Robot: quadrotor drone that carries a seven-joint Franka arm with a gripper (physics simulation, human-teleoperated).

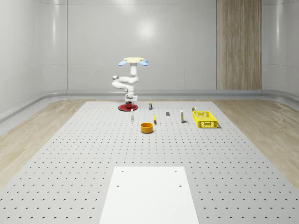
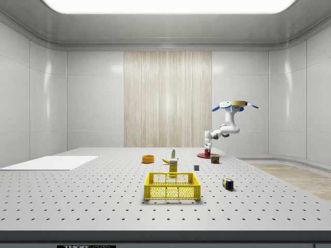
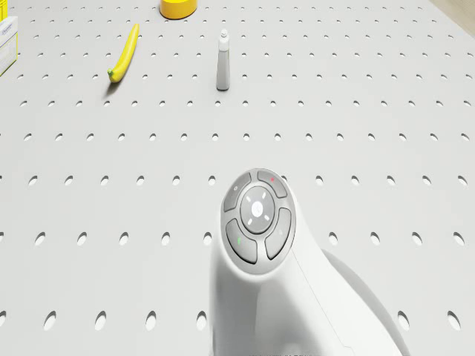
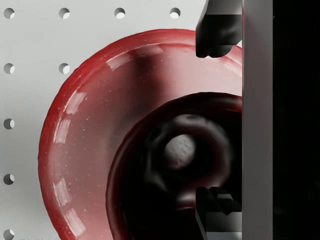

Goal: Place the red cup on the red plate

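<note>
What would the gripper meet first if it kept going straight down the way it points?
Most likely the red cup, seen from above between the fingers, with the red plate under it. The drone hovers above. How far down is unclear.

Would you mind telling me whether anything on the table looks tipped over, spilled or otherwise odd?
Nothing stands out. The red cup sits upright on the red plate with the gripper at it, under the hovering drone. The banana lies flat; the small bottle stands upright.
</note>
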